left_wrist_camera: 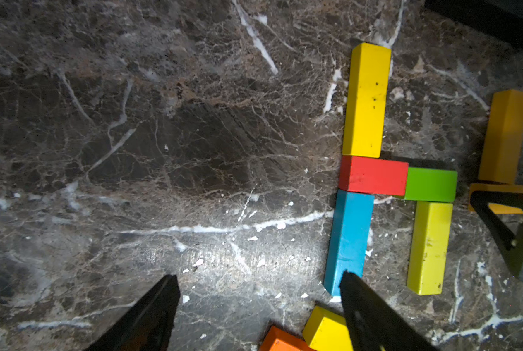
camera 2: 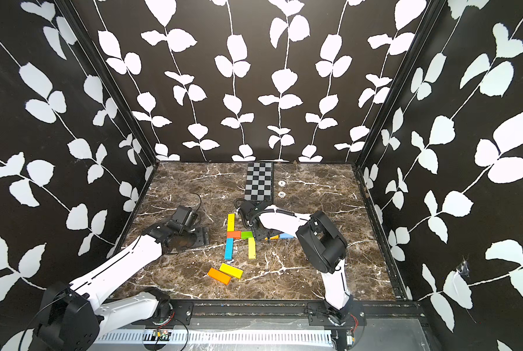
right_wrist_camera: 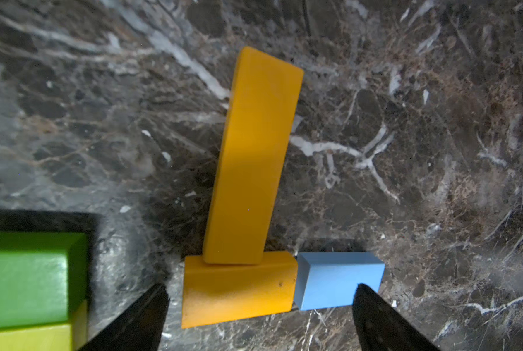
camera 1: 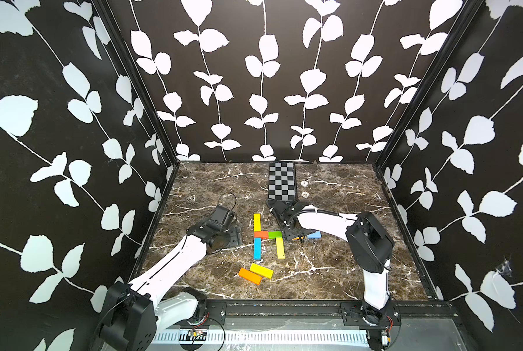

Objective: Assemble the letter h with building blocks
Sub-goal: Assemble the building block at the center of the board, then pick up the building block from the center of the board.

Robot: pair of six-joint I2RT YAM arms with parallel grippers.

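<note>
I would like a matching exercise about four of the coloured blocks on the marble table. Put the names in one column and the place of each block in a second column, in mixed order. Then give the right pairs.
Column one
1. red block
2. green block
3. light blue block
4. orange bar

Column two
A. lies alongside the loose yellow bar
B. lies right beside the short amber block
C. sits between the upper yellow bar and the blue bar
D. meets the far end of the yellow-green bar

Pairs: 1-C, 2-D, 3-B, 4-A
</note>
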